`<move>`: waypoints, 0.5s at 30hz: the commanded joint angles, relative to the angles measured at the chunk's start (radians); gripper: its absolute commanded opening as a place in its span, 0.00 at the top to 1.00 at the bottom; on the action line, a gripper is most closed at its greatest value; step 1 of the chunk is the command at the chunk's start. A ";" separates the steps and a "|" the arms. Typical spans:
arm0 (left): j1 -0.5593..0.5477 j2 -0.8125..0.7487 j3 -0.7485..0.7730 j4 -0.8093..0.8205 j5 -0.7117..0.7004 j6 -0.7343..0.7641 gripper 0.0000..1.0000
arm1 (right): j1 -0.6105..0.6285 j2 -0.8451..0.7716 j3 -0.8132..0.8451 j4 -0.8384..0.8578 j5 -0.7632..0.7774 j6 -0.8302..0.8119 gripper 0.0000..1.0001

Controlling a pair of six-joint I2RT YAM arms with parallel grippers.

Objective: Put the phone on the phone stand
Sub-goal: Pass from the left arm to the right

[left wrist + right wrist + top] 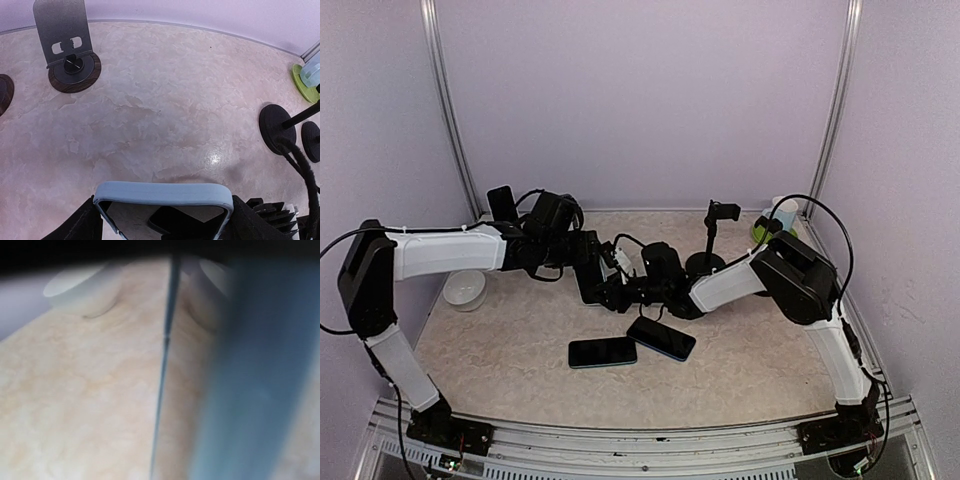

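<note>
- The left gripper (pixel 165 222) is clamping the pale-blue-cased phone (pixel 162 196), holding it upright off the table, left of the black gooseneck phone stand (pixel 712 238). Nothing is sitting on that stand yet.
- The right gripper (pixel 620 292) is crowding in beside the phone; its jaws are partly open, though I cannot tell whether they are moving.
- The white bowl (pixel 465 290), far left of the stand, is showing nothing inside.
- The green dish (pixel 301 85), just right of the stand, is carrying a pale cup (pixel 312 70).

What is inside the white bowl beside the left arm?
Nothing shows in the part of the white bowl that can be seen: it looks empty. The left arm covers its far rim, so that part cannot be checked.
</note>
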 commanded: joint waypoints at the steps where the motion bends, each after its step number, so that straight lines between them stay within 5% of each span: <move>1: -0.010 -0.076 -0.012 0.047 0.005 -0.021 0.41 | -0.007 -0.012 -0.020 0.037 -0.077 0.006 0.77; 4: -0.023 -0.114 -0.026 0.035 0.001 -0.033 0.37 | -0.007 -0.057 -0.058 0.035 -0.062 0.011 1.00; 9: -0.064 -0.223 -0.064 -0.008 -0.060 -0.054 0.03 | -0.006 -0.157 -0.117 0.010 -0.064 0.006 1.00; 15: -0.077 -0.408 -0.121 -0.035 -0.087 -0.069 0.01 | -0.006 -0.285 -0.169 -0.038 -0.053 -0.016 1.00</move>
